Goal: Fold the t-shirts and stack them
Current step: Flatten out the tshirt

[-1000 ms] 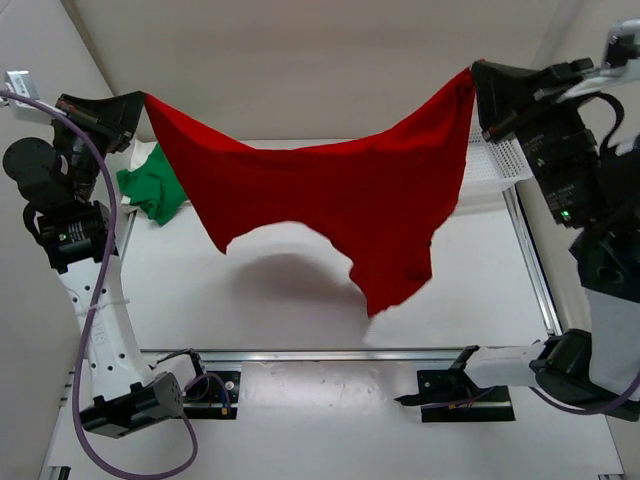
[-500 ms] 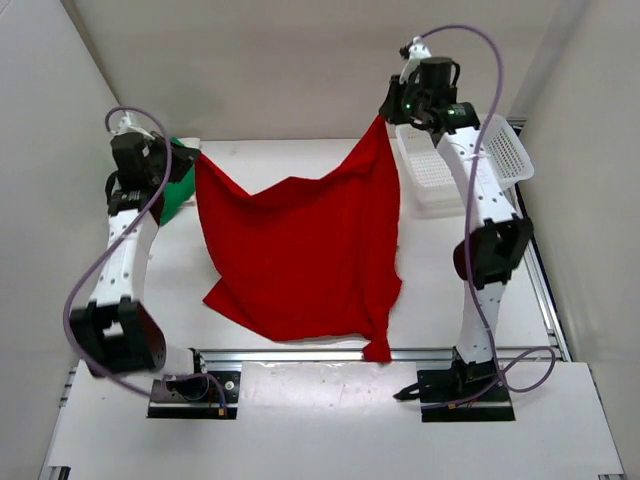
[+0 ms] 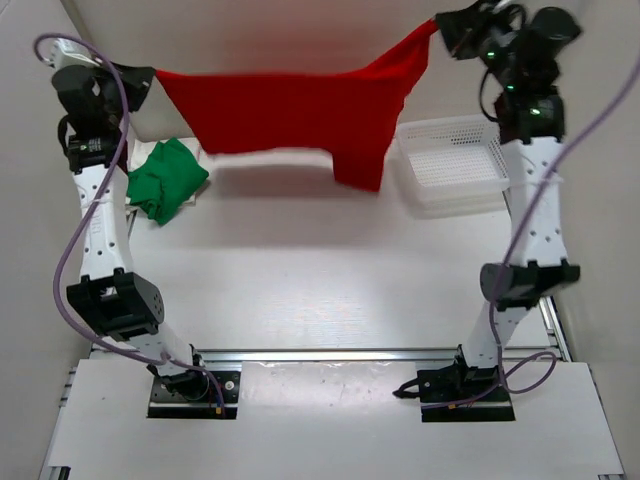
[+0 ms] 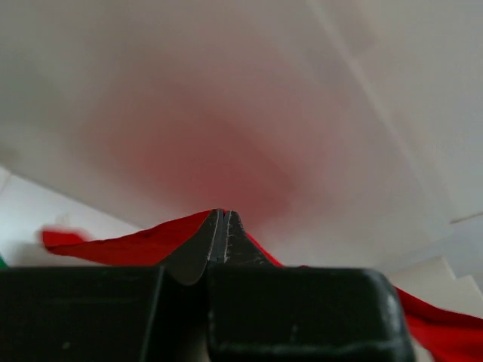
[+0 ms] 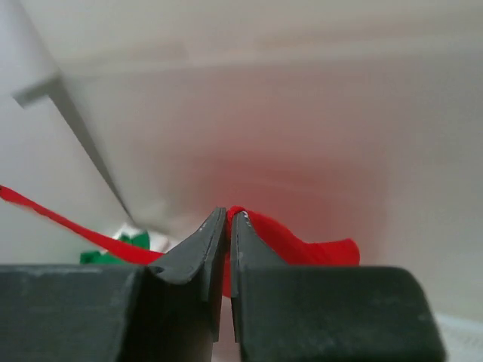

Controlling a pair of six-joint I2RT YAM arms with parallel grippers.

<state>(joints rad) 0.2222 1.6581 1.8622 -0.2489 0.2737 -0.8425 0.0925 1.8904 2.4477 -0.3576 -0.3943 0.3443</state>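
**A:** Where's the red shirt?

**B:** Up in the air over the far side of the table, stretched between the two arms. Its top edge runs nearly level from left to right, rising at the right end. The cloth hangs below it in a wide band, and one longer flap drops lower, right of the middle. None of it touches the table — only its shadow lies there.

**A:** What has hold of it?

**B:** Both grippers. The left gripper is pinched tight on the left corner; in its wrist view the fingertips meet, and red cloth comes out on either side of them. The right gripper is clamped on the right corner, higher up. Its fingers are all but together, with red cloth caught between them and bunched just behind.

**A:** And the green shirt?

**B:** Crumpled in a heap on the table at the far left, below the left gripper. It lies near the red shirt's left end but apart from it.

**A:** Anything else?

**B:** A white mesh basket — it sits on the table at the far right, beside the right arm, just right of the hanging flap.
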